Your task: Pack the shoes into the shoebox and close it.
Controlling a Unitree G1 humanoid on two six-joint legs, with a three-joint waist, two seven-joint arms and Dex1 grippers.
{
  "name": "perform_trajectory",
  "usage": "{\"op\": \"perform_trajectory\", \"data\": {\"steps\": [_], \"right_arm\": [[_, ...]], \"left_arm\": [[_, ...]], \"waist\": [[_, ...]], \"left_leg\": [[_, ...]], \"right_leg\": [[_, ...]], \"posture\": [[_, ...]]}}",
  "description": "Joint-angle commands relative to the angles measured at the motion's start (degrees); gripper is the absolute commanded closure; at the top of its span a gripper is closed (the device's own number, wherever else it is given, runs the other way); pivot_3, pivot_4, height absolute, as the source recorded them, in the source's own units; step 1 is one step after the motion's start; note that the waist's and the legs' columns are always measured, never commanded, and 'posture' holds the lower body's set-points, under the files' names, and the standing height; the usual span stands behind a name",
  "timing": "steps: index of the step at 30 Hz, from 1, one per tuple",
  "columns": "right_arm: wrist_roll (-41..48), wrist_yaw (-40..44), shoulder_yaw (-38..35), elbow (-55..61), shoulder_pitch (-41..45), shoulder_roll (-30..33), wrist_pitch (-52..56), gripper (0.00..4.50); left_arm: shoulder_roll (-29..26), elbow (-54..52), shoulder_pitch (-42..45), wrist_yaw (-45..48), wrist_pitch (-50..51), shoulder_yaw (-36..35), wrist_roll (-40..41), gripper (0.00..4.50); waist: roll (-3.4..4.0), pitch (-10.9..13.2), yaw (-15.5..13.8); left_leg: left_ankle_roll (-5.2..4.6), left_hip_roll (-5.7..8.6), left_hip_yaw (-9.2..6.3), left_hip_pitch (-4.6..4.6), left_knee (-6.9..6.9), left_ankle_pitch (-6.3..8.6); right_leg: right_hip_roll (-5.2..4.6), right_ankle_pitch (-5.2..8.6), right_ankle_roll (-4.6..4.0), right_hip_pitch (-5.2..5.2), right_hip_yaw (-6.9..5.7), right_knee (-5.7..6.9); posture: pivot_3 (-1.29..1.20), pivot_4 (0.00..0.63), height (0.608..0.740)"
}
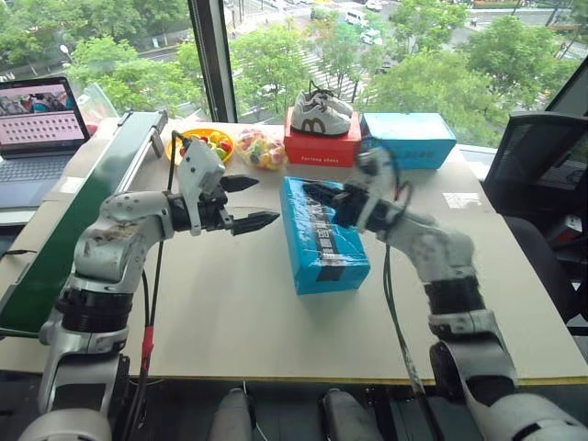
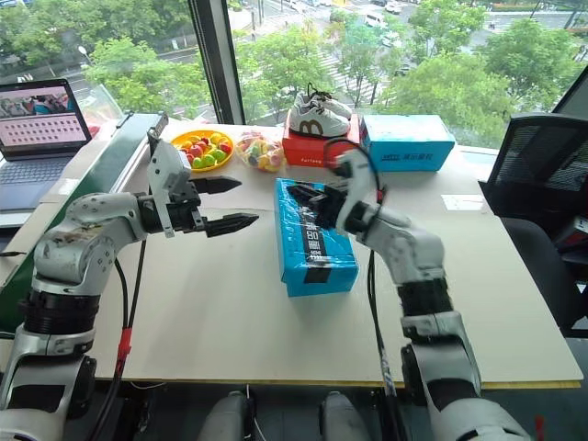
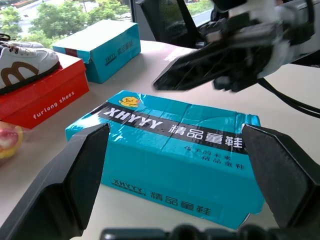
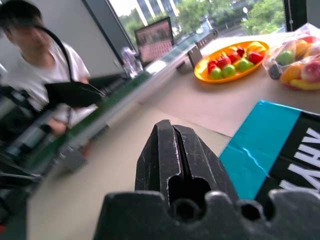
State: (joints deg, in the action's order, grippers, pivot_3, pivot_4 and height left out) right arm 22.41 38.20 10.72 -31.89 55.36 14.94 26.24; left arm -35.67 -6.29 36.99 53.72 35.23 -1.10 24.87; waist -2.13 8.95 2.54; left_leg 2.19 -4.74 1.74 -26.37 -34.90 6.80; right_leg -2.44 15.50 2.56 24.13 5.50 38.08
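The shoebox (image 1: pixel 322 234) is bright blue and lies closed in the middle of the table, its lid with dark lettering and a small yellow logo (image 3: pixel 131 102) facing up. The shoes are hidden from view. My left gripper (image 1: pixel 246 202) hovers open just left of the box's far end, its fingers (image 3: pixel 75 175) spread towards the box's long side. My right gripper (image 1: pixel 312 195) is shut with nothing in it, held a little above the far end of the lid and pointing left; its closed fingers (image 4: pixel 172 145) show over the table beside the box (image 4: pixel 270 150).
At the back, white-and-grey sneakers (image 1: pixel 320 112) sit on a red box (image 1: pixel 322 149) next to another blue box (image 1: pixel 409 138). An orange fruit plate (image 1: pixel 207 142) and a bag of fruit (image 1: pixel 260 147) lie behind my left gripper. Laptop (image 1: pixel 37 124) far left, chair (image 1: pixel 542 156) right, person (image 4: pixel 35 65) nearby.
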Motion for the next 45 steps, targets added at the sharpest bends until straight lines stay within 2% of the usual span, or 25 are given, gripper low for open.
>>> {"op": "perform_trajectory", "data": {"steps": [1, 5, 11, 14, 17, 21, 24, 26, 27, 31, 35, 37, 40, 45], "right_arm": [[-11.2, 3.0, 5.5, -18.5, 9.1, -4.8, -14.1, 4.49], [-16.9, 2.4, 6.1, -32.5, 13.7, -8.9, -20.9, 4.49], [-17.1, 6.1, 1.8, -34.3, 14.6, -9.9, -21.4, 4.49], [-13.6, 8.9, -2.8, -28.8, 13.8, -8.2, -19.1, 3.77], [-6.2, 10.6, -10.1, -13.1, 11.4, -3.7, -10.2, 2.79], [-3.5, 10.5, -12.3, 7.3, 2.8, 3.2, -0.8, 1.41], [-6.9, 8.7, -12.5, 17.2, -4.9, 8.6, -4.0, 0.36], [-9.2, 6.8, -13.2, 19.8, -8.7, 11.2, -7.4, 0.07], [-9.8, 6.4, -13.5, 21.0, -10.6, 12.2, -8.4, 0.07], [-9.1, -0.4, -24.2, 26.6, -26.5, 15.7, -12.2, 0.07], [-9.3, -9.7, -28.9, 29.5, -35.1, 11.8, -13.3, 0.07], [-10.8, -14.7, -29.8, 29.7, -38.8, 8.4, -16.1, 0.07], [-9.8, -17.8, -29.6, 30.0, -43.3, 3.3, -18.3, 0.07], [-12.5, -19.4, -25.0, 30.6, -52.1, -1.6, -22.2, 0.07]], "left_arm": [[0.3, -3.9, -1.1, -2.1, 0.2, -1.3, 1.0, 0.00], [0.0, -6.2, -2.5, -4.0, 1.1, -2.2, 1.5, 0.00], [-1.5, -8.9, -5.9, -5.8, 2.2, -3.8, 1.8, 0.00], [-1.9, -9.7, -7.6, -6.2, 1.7, -3.0, 0.9, 0.00], [-0.8, -8.9, -7.9, -7.6, 0.1, -2.9, 0.2, 0.00], [1.1, -7.6, -8.4, -10.3, -4.7, -3.1, -2.2, 0.00], [2.5, -5.5, -8.6, -12.6, -8.0, -3.8, -4.0, 0.00], [3.3, -4.6, -8.9, -13.8, -8.7, -4.3, -4.3, 0.00], [3.3, -4.5, -9.3, -13.9, -9.2, -4.3, -4.4, 0.00], [5.7, -5.2, -17.7, -18.7, -14.6, -5.3, -8.1, 0.00], [9.3, -3.5, -26.0, -22.9, -18.5, -7.4, -9.0, 0.00], [12.2, 1.4, -28.0, -27.7, -24.1, -7.6, -12.6, 0.00], [15.7, 6.8, -30.0, -32.8, -30.4, -6.3, -17.1, 0.00], [19.4, 8.4, -35.2, -34.0, -35.9, -4.4, -18.6, 0.00]], "waist": [[0.00, 0.0, 0.1], [-0.02, 0.0, 0.0], [-0.01, 0.0, -0.1], [-0.01, 0.0, -0.1], [0.00, 0.1, -0.4], [0.02, 0.1, -1.4], [0.01, 0.1, -1.7], [0.01, 0.1, -1.7], [0.02, 0.1, -1.6], [0.05, 0.1, -1.8], [0.05, 0.1, -1.3], [0.06, 0.1, -1.2], [0.06, 0.1, -1.1], [0.07, 0.0, -1.2]], "left_leg": [[0.00, 0.00, 0.00, 0.00, 0.03, 0.00], [0.01, 0.00, 0.00, 0.00, 0.07, 0.00], [0.05, -0.01, -0.01, 0.00, 0.02, -0.02], [0.05, -0.02, -0.01, 0.00, 0.06, -0.02], [0.05, -0.02, -0.02, -0.02, 0.10, -0.02], [0.06, -0.01, -0.03, -0.07, 0.07, -0.02], [0.06, -0.01, -0.02, -0.02, 0.06, -0.02], [0.06, -0.01, -0.01, -0.01, 0.02, -0.02], [0.06, 0.00, 0.00, -0.01, 0.03, -0.02], [0.05, 0.01, 0.02, 0.01, 0.09, -0.01], [0.05, 0.02, 0.06, 0.00, 0.11, 0.01], [0.06, 0.00, 0.06, 0.22, 0.05, 0.00], [0.02, 0.02, 0.05, 0.35, 0.06, -0.06], [0.07, 0.02, 0.05, 0.64, -0.01, -0.06]], "right_leg": [[0.00, -0.01, -0.01, 0.02, 0.00, 0.00], [0.00, -0.02, -0.03, 0.01, -0.01, -0.01], [-0.03, -0.04, -0.05, -0.04, -0.06, 0.02], [-0.01, -0.04, -0.06, 0.00, -0.06, 0.04], [-0.02, -0.04, -0.06, 0.00, -0.07, 0.01], [-0.04, -0.04, -0.06, -0.01, -0.09, -0.02], [-0.03, -0.03, -0.07, -0.04, -0.11, -0.03], [-0.03, -0.04, -0.07, -0.03, -0.08, -0.01], [-0.03, -0.04, -0.07, -0.02, -0.06, -0.02], [-0.03, -0.02, -0.05, -0.05, -0.02, -0.06], [-0.07, -0.04, -0.07, -0.01, 0.04, -0.07], [-0.05, -0.05, -0.09, -0.14, 0.06, 0.02], [-0.03, -0.01, 0.25, -0.22, 0.07, -0.02], [-0.09, -0.05, 0.33, -0.72, 0.05, -0.22]], "posture": [[0.00, 0.150, 0.740], [0.00, 0.150, 0.740], [0.00, 0.150, 0.740], [0.00, 0.150, 0.740], [0.00, 0.150, 0.740], [0.00, 0.150, 0.740], [0.00, 0.150, 0.740], [0.00, 0.150, 0.740], [0.00, 0.150, 0.740], [0.00, 0.150, 0.740], [0.00, 0.150, 0.740], [0.00, 0.150, 0.740], [0.00, 0.150, 0.740], [0.00, 0.150, 0.740]]}}
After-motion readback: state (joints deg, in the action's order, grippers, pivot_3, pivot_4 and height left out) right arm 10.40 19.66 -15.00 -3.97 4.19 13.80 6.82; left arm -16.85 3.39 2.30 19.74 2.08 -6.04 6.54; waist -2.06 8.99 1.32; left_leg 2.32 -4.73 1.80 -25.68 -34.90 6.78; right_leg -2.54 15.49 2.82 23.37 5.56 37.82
